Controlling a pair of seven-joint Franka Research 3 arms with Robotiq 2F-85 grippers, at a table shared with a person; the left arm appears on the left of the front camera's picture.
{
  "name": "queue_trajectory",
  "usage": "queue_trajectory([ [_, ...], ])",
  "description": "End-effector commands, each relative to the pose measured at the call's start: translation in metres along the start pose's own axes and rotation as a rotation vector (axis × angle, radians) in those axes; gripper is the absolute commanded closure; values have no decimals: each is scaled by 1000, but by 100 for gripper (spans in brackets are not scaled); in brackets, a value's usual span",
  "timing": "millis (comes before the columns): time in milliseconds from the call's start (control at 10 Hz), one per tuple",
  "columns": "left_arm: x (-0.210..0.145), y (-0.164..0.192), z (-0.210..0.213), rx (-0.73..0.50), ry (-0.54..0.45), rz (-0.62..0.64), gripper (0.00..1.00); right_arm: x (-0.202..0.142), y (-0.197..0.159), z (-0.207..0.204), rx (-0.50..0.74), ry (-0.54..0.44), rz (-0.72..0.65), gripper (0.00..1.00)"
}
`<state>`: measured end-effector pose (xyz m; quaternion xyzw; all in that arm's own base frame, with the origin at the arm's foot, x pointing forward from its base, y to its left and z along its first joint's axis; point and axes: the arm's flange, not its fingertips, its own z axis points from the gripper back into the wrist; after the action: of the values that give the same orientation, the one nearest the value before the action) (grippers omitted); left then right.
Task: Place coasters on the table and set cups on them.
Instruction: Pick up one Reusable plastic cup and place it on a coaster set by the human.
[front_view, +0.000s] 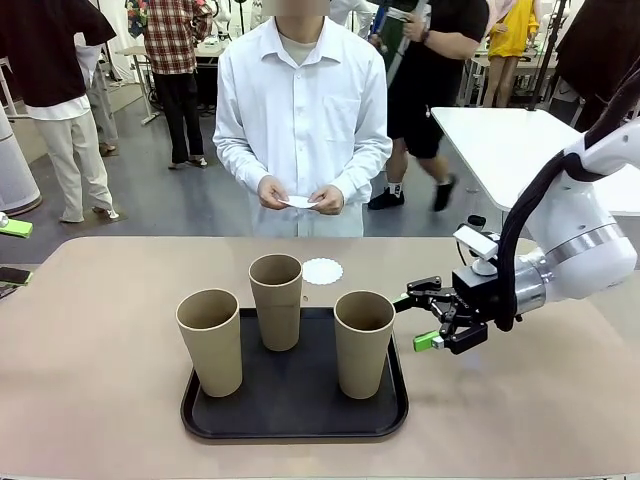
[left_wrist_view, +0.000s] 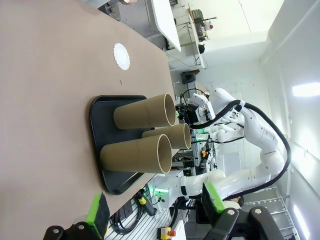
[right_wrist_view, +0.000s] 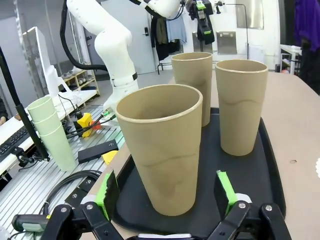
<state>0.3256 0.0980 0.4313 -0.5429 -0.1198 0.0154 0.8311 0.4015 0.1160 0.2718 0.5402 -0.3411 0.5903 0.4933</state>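
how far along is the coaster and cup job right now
Done: one coaster lies on the table beyond the black tray. In hand: the person's hands hold a second coaster, and the open right tool sits beside the right cup without gripping it. Left: the right cup, middle cup and left cup all stand on the tray, none on a coaster.
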Motion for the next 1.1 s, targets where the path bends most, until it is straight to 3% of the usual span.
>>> queue_trajectory([
  [0, 2, 0, 1, -20, -15, -13, 0, -5, -14, -13, -14, -4, 14, 0],
  [1000, 2, 0, 1, -20, -15, -13, 0, -21, -33, -42, 26, 30, 35, 0],
])
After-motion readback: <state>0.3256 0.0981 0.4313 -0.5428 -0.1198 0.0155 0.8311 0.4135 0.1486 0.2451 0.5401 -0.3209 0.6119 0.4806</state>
